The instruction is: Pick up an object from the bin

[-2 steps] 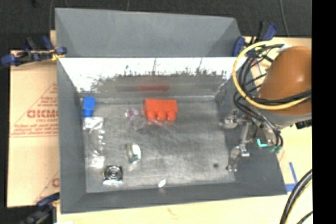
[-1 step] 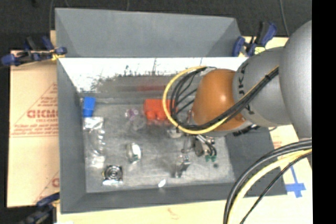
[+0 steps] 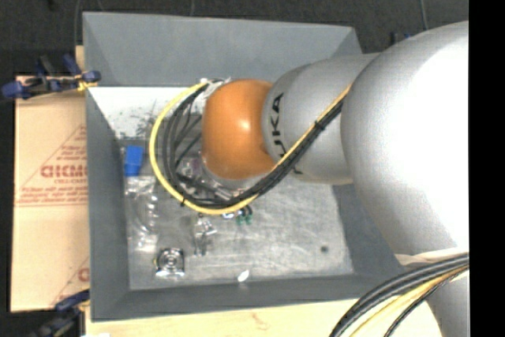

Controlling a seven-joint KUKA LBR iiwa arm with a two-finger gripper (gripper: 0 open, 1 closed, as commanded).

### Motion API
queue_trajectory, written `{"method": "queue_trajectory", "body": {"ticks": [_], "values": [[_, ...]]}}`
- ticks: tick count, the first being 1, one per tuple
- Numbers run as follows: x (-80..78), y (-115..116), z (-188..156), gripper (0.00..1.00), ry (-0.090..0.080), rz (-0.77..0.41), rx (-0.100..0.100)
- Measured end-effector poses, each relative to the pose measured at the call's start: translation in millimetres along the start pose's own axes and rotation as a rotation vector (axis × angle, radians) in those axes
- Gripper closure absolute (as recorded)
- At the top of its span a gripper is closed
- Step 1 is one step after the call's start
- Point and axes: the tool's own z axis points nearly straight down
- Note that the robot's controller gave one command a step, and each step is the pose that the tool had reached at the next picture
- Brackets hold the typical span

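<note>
Silver arm [image 3: 379, 114] is filling the 3 o'clock side, reaching in over the bin [image 3: 237, 51]. Orange wrist cover [image 3: 235, 129] is sitting over the bin's centre, with black and yellow cables [image 3: 166, 162] looping round its 9 o'clock side. Gripper [image 3: 201, 184] is hanging under the cover, mostly hidden; cannot tell whether it is apart or together.

Two things are lying nearest, just toward 6 o'clock of it: a small green bit [image 3: 245, 219] and a small metal piece [image 3: 203, 234], both on the bin floor and apart from each other.

Blue block [image 3: 132, 160] is lying at 9 o'clock near the wall, with clear plastic bits [image 3: 144, 209] heaping beside it toward 7 o'clock. Round metal part [image 3: 170, 261] is resting at 7 o'clock near the wall. White scrap [image 3: 243, 275] is lying at 6 o'clock.
</note>
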Motion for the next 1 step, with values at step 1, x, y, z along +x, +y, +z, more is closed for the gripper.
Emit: {"method": "queue_trajectory", "body": {"ticks": [1], "values": [[0.4,-49.4,-8.2,0.00,0.003,-0.408,0.004]]}}
